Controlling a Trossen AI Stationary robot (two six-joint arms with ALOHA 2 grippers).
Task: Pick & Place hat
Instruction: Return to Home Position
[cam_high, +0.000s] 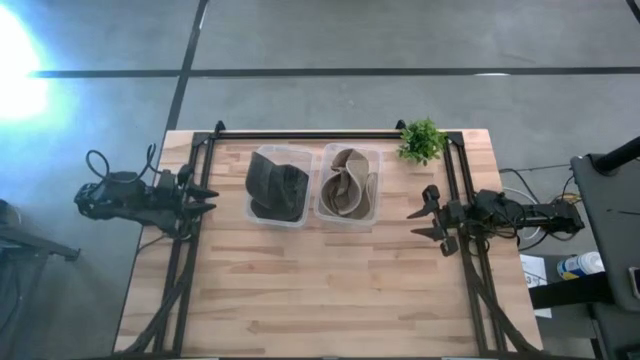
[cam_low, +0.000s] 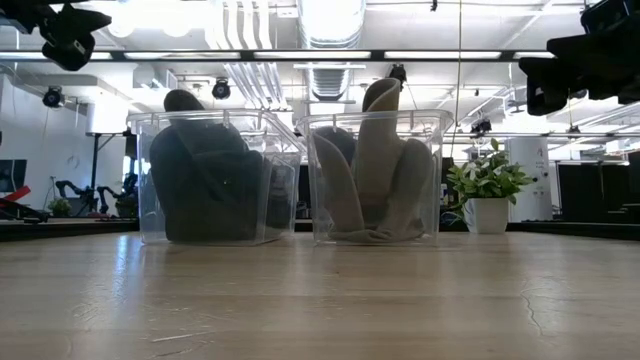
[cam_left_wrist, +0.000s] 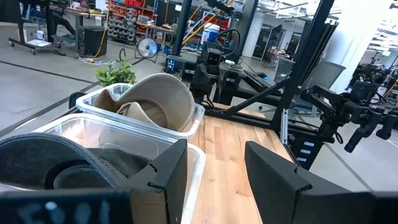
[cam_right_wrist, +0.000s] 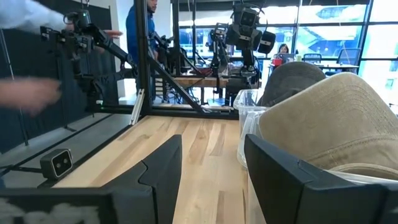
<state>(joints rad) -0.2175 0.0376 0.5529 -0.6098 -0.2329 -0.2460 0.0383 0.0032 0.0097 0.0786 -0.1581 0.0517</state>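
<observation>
from above: the black caps (cam_high: 278, 190) are piled in the left bin (cam_high: 280, 224), so the hat part looks done to me. the left gripper (cam_high: 205, 200) sits out at the left edge of the tabletop (cam_high: 300, 300) and the right gripper (cam_high: 415, 225) at the right edge. both point in at the bins and are well apart from them. tan caps (cam_high: 348, 185) fill the right bin (cam_high: 348, 222), and there's a plant (cam_high: 422, 140) in the far right corner.

at table height: the bins stand close side by side, caps poking up over the rims, and both grippers hang high in the top corners.

left wrist: its fingers (cam_left_wrist: 168, 177) are apart with nothing between them, black caps just ahead.

right wrist: its fingers (cam_right_wrist: 158, 171) are apart and empty too, tan caps right beside them.

for parking, i'd just fold each arm up and straight back. don't swing low toward the middle, since those caps stick out and a snag could drag a bin. also watch the black frame (cam_high: 300, 132) rails running along both sides. there's a person (cam_right_wrist: 140, 31) beyond the table, and a blurry hand (cam_right_wrist: 28, 93) closer in, so go slow.
</observation>
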